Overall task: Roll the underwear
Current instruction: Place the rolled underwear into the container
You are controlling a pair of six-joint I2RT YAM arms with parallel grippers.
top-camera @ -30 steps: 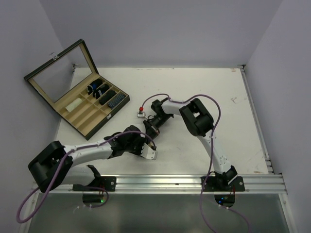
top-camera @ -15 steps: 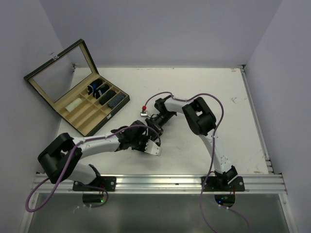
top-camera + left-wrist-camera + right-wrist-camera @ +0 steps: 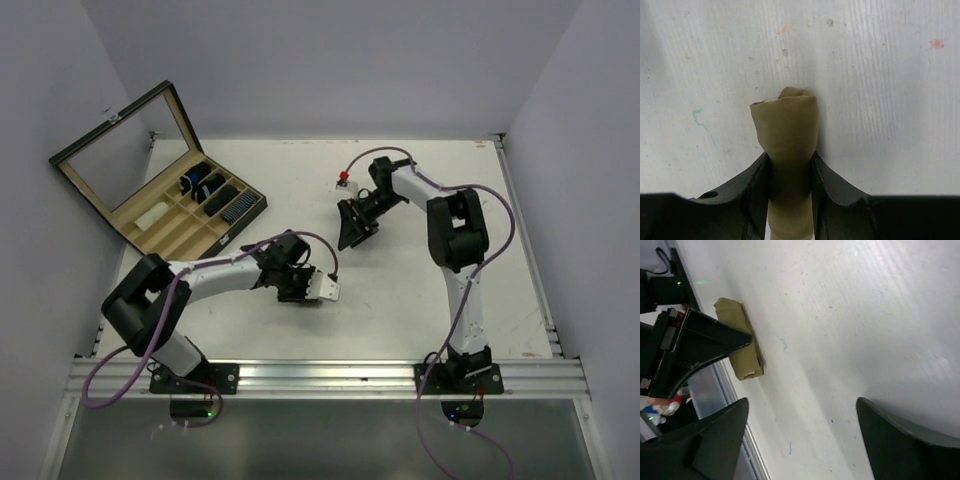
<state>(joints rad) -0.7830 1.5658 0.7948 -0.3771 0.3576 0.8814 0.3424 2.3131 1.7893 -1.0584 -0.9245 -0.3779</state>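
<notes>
The underwear is a tight tan roll lying on the white table, its end pointing away from my left wrist camera. My left gripper is shut on the roll, one black finger pressed on each side of it. The right wrist view shows the same underwear at the upper left with my left gripper on it. My right gripper is wide open and empty, well away from the roll. From above, my left gripper covers the roll at the table's front middle, and my right gripper hangs farther back.
An open wooden organizer box with its lid raised sits at the back left, with dark rolled items in its compartments. A metal rail runs along the near table edge. Walls close in the back and both sides.
My right gripper has opened, let go of the roll and swung away toward the back right. My left gripper has closed on the roll.
</notes>
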